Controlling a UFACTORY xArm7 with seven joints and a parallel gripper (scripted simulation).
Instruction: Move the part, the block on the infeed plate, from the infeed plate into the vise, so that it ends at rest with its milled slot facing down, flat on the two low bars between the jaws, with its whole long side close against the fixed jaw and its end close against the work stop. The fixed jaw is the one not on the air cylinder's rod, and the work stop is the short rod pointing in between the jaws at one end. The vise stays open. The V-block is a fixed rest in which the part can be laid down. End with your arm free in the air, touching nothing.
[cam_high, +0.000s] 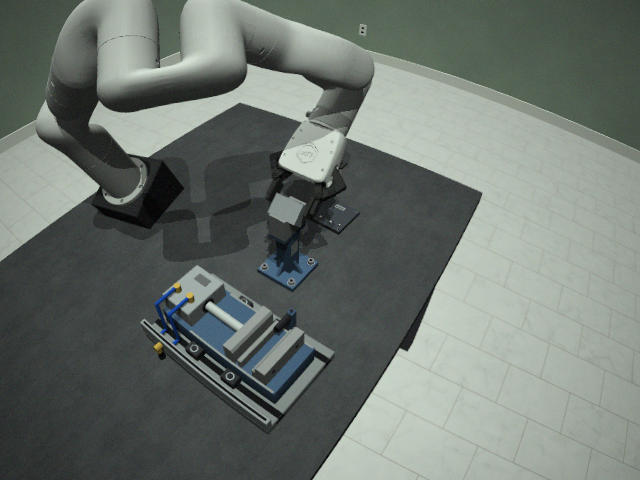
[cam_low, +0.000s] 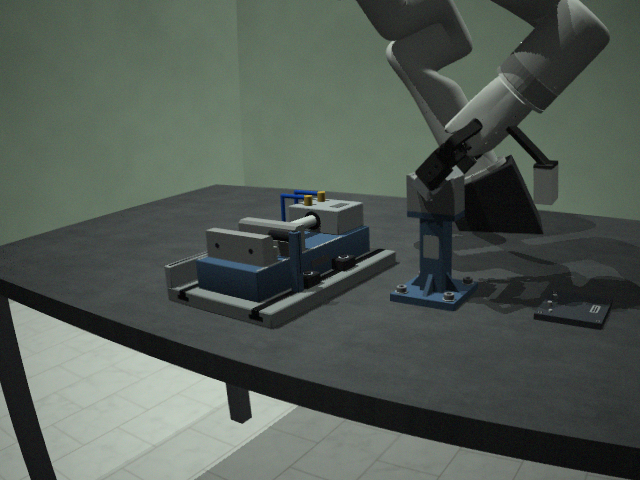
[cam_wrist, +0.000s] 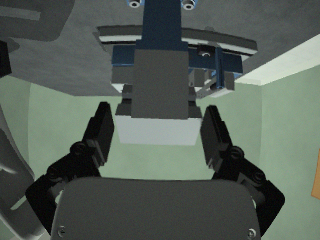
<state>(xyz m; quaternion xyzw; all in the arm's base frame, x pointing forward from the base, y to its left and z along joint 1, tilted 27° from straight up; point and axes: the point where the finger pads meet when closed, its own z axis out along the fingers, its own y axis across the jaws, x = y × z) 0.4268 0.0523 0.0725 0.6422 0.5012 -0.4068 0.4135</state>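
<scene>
Fingers of the gripper stand spread, one on each side of the part, with a visible gap at both flanks, so the grip is released and nothing is held. The part, a grey block, lies in the V-block on top of its blue pedestal, well apart from the infeed plate and not yet in the vise.

The step in hand looks like a regrasp, so the slot can end facing down. To do it well, back the gripper straight off along its own axis, keeping both pads free of the block so it is not dragged out of the V. Then approach from a different side and close squarely on two flat faces. Which face carries the slot I cannot tell from these views.

Count: one arm, one gripper with two fingers, one part, one V-block stand, one infeed plate, one vise with two jaws, one air cylinder, one work stop, and what appear to be three yellow fittings.
</scene>
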